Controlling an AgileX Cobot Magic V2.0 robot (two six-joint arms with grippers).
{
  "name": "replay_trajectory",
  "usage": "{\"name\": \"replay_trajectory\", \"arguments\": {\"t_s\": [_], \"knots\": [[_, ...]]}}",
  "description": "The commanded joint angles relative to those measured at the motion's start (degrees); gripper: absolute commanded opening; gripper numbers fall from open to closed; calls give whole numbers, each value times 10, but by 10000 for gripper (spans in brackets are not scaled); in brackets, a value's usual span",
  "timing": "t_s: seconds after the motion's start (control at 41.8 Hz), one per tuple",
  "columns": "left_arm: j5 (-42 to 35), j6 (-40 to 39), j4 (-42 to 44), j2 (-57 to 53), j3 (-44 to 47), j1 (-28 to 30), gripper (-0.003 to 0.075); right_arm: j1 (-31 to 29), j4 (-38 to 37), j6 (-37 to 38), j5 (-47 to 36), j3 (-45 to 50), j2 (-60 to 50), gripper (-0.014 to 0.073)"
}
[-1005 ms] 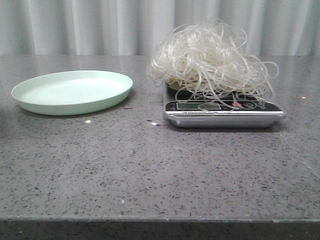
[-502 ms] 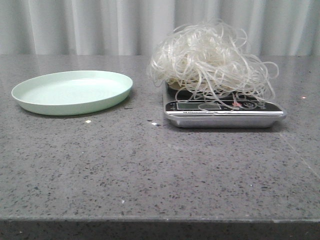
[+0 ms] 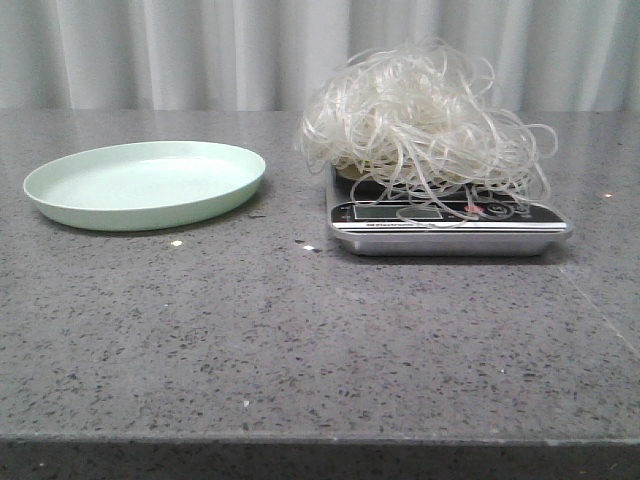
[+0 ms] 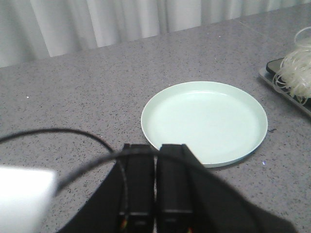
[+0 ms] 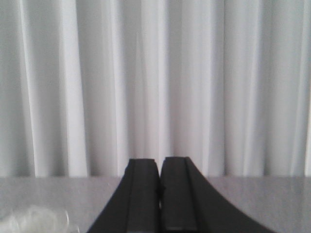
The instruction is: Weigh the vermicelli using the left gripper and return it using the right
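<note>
Nothing shifts: vermicelli [image 3: 425,115] still heaped on the scale [image 3: 448,228], left gripper [image 4: 156,151] and right gripper [image 5: 160,165] pressed together, empty.

Grey speckled stone-look table [image 3: 300,340], matte, with a straight front edge. Bearing directly: pale green plate [image 3: 146,184], shallow, toward the left; digital kitchen scale [image 3: 447,222], steel-rimmed with a dark panel, toward the right, well apart from the plate. Scattered between them: a few tiny whitish bits [image 3: 177,243].
</note>
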Motion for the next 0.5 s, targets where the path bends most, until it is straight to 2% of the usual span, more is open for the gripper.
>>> {"name": "replay_trajectory", "arguments": {"t_s": [0.0, 0.191, 0.359, 0.431, 0.478], "knots": [[-47, -7, 1, 2, -15, 2, 136, 20, -7, 0, -21, -104, 89, 151], [-53, -7, 2, 2, -15, 2, 136, 101, -7, -2, 35, -261, 223, 151], [-53, -7, 2, 2, -15, 2, 136, 205, -51, -5, 110, -364, 336, 155], [-53, -7, 2, 2, -15, 2, 136, 252, -70, -11, 136, -397, 376, 200], [-53, -7, 2, 2, -15, 2, 136, 279, -77, -20, 150, -415, 410, 263]]}}
